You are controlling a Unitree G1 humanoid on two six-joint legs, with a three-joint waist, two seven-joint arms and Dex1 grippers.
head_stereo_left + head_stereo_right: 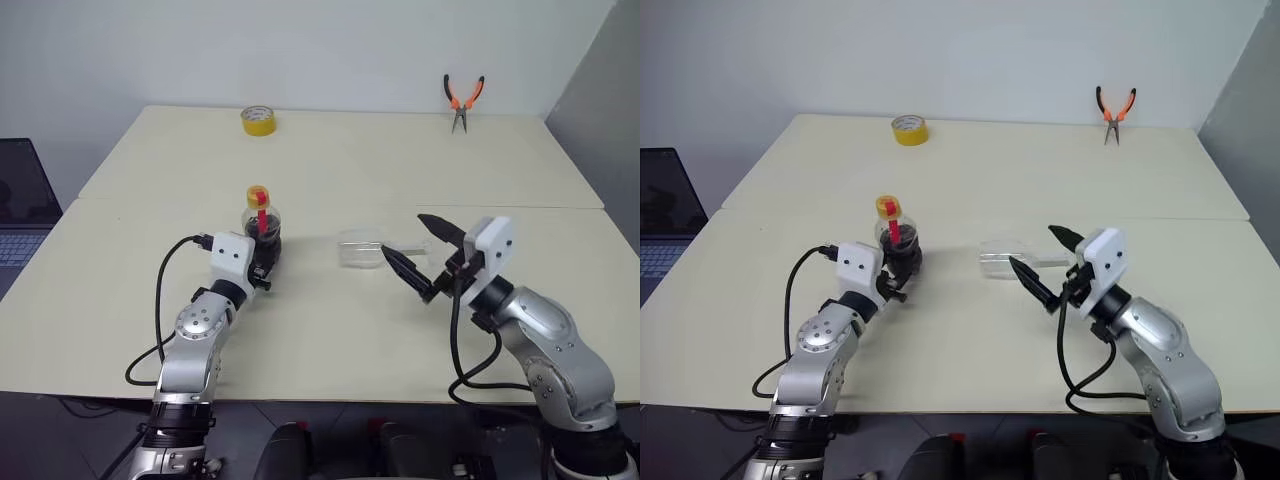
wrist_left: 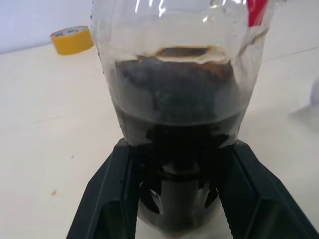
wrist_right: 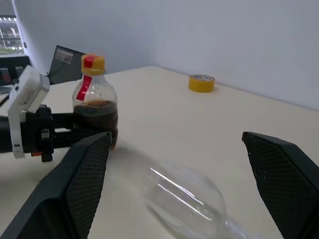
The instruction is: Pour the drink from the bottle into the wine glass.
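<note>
The bottle (image 1: 262, 222) is held upright just above the table, its yellow cap on and a red label at the neck. The dark drink (image 2: 179, 129) fills roughly its lower half. My left gripper (image 1: 265, 252) is shut on the bottle's lower body, with one black finger (image 2: 107, 199) on each side. The clear wine glass (image 1: 360, 250) lies on its side on the table between the two arms, its stem pointing toward my right arm. My right gripper (image 1: 402, 233) hovers just above and right of the glass, open, with nothing between its fingers. The glass bowl (image 3: 187, 199) lies between and beyond those fingers.
A yellow tape roll (image 1: 259, 120) sits at the table's far edge. Orange-handled pliers (image 1: 463, 100) lie at the far right. A laptop (image 1: 20, 200) stands off the table's left side. A seam (image 1: 330, 202) crosses the cream tabletop behind the bottle.
</note>
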